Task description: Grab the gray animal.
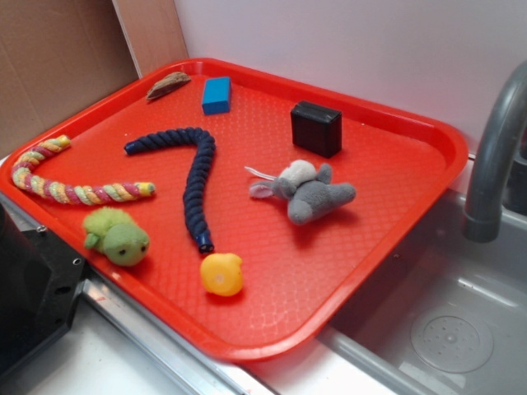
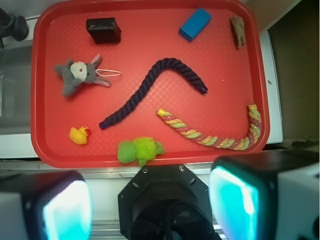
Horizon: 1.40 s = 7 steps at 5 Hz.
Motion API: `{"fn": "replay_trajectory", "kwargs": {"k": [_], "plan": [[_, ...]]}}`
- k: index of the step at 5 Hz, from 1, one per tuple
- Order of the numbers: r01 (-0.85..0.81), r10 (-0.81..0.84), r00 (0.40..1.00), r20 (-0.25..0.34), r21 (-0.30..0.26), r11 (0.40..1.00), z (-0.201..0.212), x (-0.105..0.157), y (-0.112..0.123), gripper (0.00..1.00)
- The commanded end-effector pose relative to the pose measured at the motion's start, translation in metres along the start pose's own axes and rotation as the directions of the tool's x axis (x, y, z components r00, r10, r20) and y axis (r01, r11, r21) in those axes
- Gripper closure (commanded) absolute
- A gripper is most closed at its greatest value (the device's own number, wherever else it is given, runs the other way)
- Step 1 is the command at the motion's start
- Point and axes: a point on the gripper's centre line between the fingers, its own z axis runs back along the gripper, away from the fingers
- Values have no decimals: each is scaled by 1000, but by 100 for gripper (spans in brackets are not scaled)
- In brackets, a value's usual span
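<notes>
Both fingers of my claw (image 2: 150, 202) stand wide apart at the bottom of the wrist view, so the claw is released and holds nothing. These fingers (image 2: 65, 207) are blurred and cut off by the lower edge, and the exterior view does not show them at all; there I see only a black part of the robot at the lower left corner.

From the wrist camera I look down on the red plastic tray (image 2: 150, 40). The small gray plush animal (image 2: 77, 75) lies on its side in the left part of the tray, with a thin white string (image 2: 111, 73) stretched beside its head. It touches nothing. The black box (image 2: 103, 30) is near it toward the far rim, and the small yellow rubber duck (image 2: 79, 134) is toward the near rim. Open tray floor lies all around the animal.

The dark blue braided rope (image 2: 150, 90) curves through the middle. The green plush turtle (image 2: 139, 151) sits close to the near rim, just above the claw base. The multicolor rope (image 2: 215, 137), blue block (image 2: 195, 24) and brown piece (image 2: 237, 31) occupy the right side; I cannot tell what the brown piece is.

A gray faucet (image 1: 494, 156) stands beside the tray, cut off at the frame edge.
</notes>
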Motion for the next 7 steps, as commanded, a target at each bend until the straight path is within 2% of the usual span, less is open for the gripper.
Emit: {"fn": "replay_trajectory", "kwargs": {"k": [1, 2, 3, 4, 5, 6, 7], "plan": [[0, 0, 1000, 0, 0, 1000, 0, 0, 0, 0], [255, -256, 967, -6, 78, 964, -29, 47, -19, 0], [486, -487, 873, -10, 64, 871, -58, 65, -45, 0], [688, -689, 724, -12, 78, 722, -99, 74, -81, 0], [847, -847, 530, -29, 62, 528, -128, 78, -90, 0], [950, -951, 308, 39, 49, 309, -150, 84, -92, 0], [987, -987, 160, 11, -11, 160, -177, 92, -88, 0]]}}
